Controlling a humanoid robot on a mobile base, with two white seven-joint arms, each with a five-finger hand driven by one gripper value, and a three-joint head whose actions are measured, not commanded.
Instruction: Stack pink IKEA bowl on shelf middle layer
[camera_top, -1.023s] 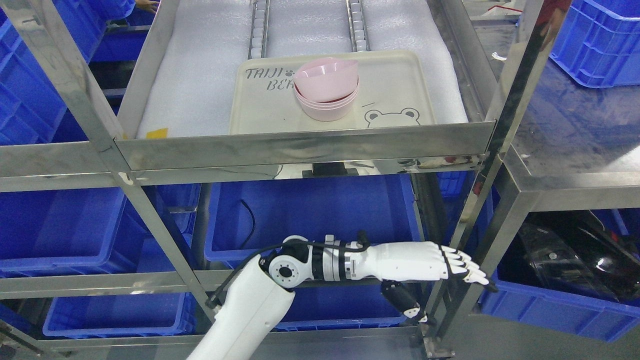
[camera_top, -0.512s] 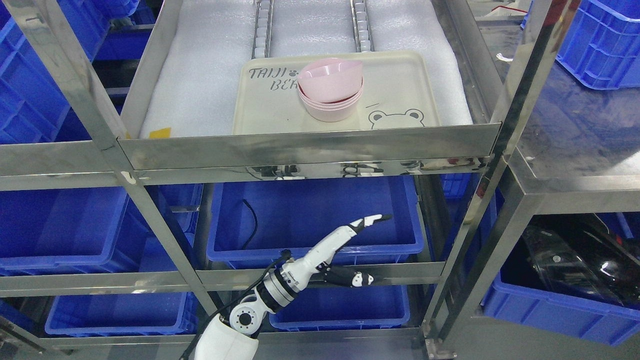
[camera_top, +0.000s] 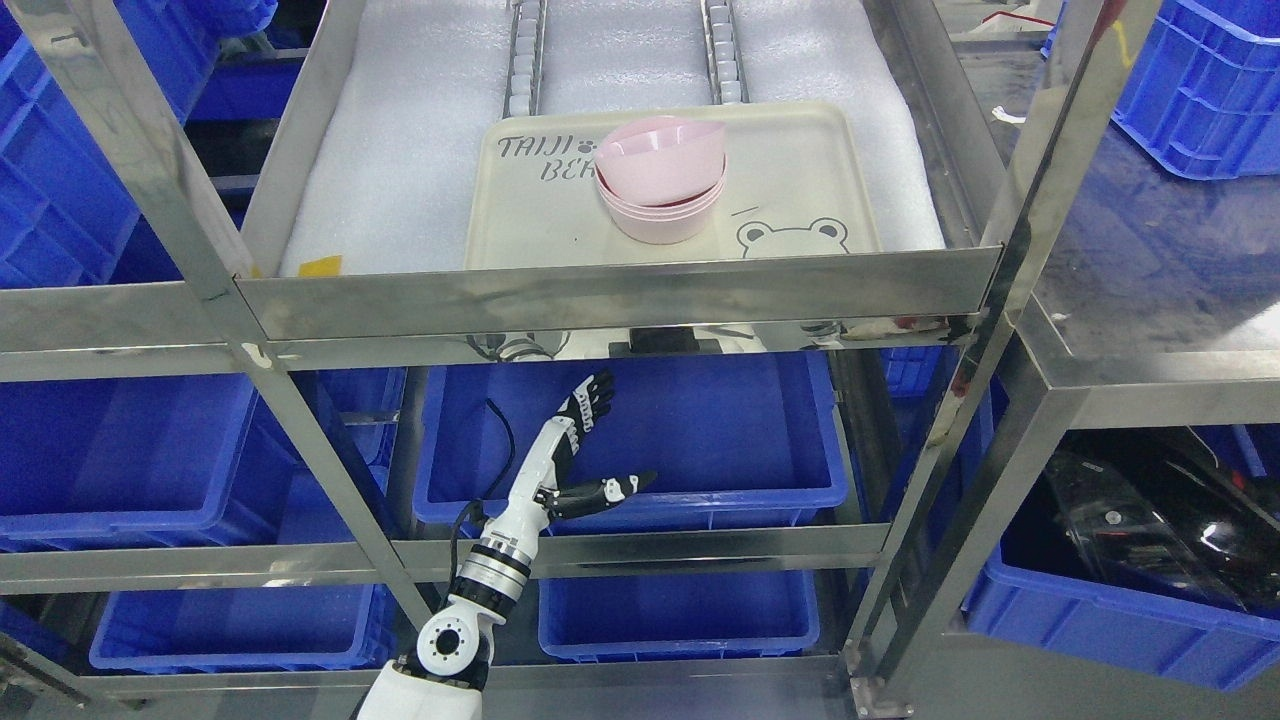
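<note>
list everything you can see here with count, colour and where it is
pink bowls: a nested stack, exact count unclear, top one tilted, on the tray
tray: one, cream with a bear drawing and lettering, on the shelf's white foam
shelf: one, steel frame, centre of view
white foam: one sheet, lining the shelf layer under the tray
yellow tag: one, on the foam at front left
blue bins: several, under the shelf layer, on both sides and at upper right
black cable: one, in the bin below the tray
left hand: one, white and black, fingers spread and empty, below the shelf layer in front of the bin
</note>
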